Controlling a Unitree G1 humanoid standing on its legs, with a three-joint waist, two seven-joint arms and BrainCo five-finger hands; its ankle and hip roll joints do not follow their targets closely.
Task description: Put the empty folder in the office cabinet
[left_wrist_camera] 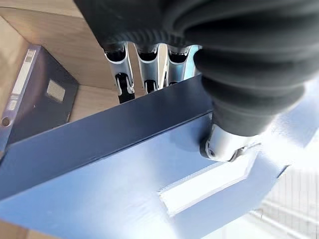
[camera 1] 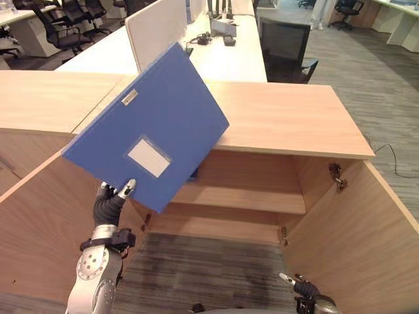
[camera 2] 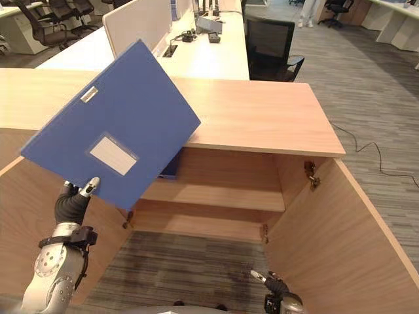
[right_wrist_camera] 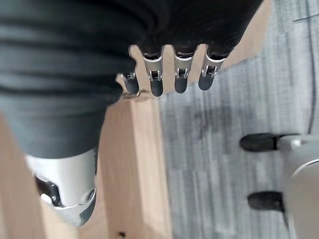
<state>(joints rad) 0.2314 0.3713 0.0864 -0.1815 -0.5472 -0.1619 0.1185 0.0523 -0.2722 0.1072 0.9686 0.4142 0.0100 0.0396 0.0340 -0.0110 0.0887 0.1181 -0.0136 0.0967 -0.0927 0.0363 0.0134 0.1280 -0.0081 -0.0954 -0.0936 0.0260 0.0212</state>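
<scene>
The left hand (camera 1: 112,198) holds the blue folder (camera 1: 147,124) by its lower edge, thumb pressed on the front cover just below the clear label pocket (camera 1: 148,157) and fingers (left_wrist_camera: 121,74) curled behind the spine. The folder is raised and tilted, above and in front of the open cabinet (camera 1: 281,118); its upper part covers the cabinet's top board and the left end of the opening.

The head views show what lies beyond the fingers: the shelf (camera 1: 242,196) inside the cabinet, both doors swung out with the right door (camera 1: 366,229) reaching toward the camera, grey carpet (camera 1: 209,268) in front, and behind the cabinet a white desk (camera 1: 222,52) with a divider panel (camera 1: 157,26) and a black office chair (camera 1: 285,49). A small blue corner of something shows on the shelf just behind the folder's lower right edge.

The left wrist view shows the grip from close up, and past the fingers a second, darker binder (left_wrist_camera: 35,94) standing against the wood inside the cabinet.

The right hand (camera 1: 298,284) hangs low near the right door. Its own wrist view shows the fingers (right_wrist_camera: 179,74) relaxed and holding nothing, their tips just beside the door's wooden edge, with carpet beyond.
</scene>
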